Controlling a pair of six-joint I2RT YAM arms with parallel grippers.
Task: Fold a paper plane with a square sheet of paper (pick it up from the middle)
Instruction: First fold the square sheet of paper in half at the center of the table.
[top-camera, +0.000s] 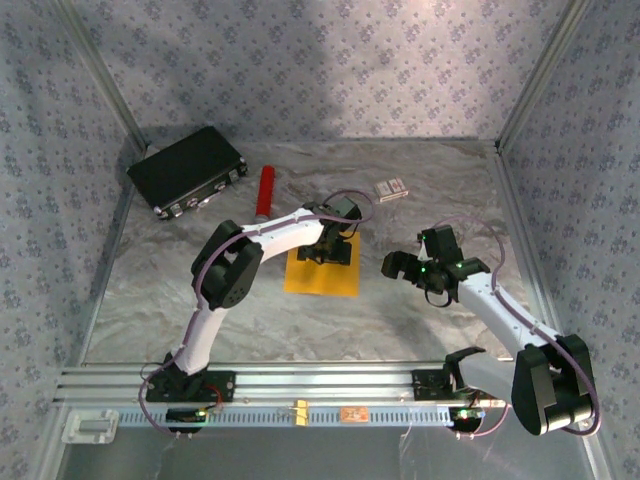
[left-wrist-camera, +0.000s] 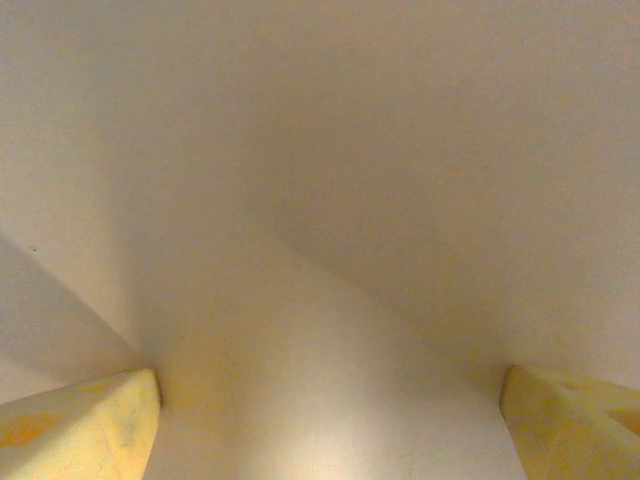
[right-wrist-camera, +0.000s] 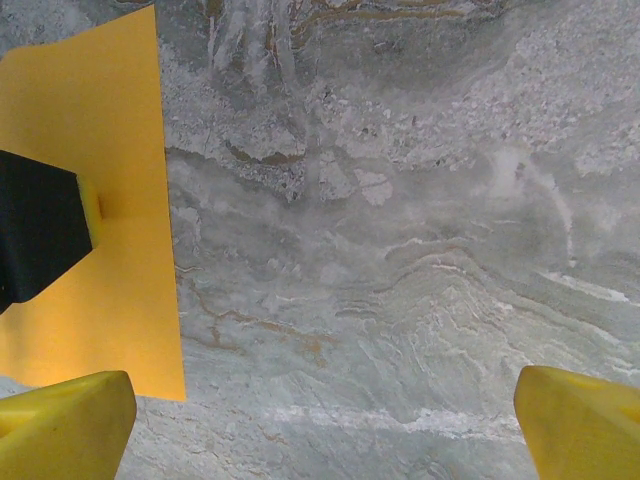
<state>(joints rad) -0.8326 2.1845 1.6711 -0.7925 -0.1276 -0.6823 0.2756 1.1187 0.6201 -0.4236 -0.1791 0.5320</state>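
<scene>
The square sheet of paper (top-camera: 320, 277) lies flat on the marbled table (top-camera: 430, 200), near the middle. My left gripper (top-camera: 331, 250) is down on the sheet's far half. In the left wrist view the paper (left-wrist-camera: 320, 200) fills the picture at very close range, and the gripper (left-wrist-camera: 330, 425) is open, its yellow fingertips (left-wrist-camera: 90, 425) wide apart at the bottom corners. My right gripper (top-camera: 402, 265) hovers to the right of the sheet, open over bare table (right-wrist-camera: 400, 250). Its view shows the paper's edge (right-wrist-camera: 100, 120) at the left with the left gripper's black finger (right-wrist-camera: 35, 235) on it.
A black case (top-camera: 188, 170) lies at the back left, a red cylinder (top-camera: 266, 190) beside it, and a small white-and-red box (top-camera: 391, 188) at the back centre. Patterned walls close three sides. A metal rail (top-camera: 300, 385) runs along the near edge.
</scene>
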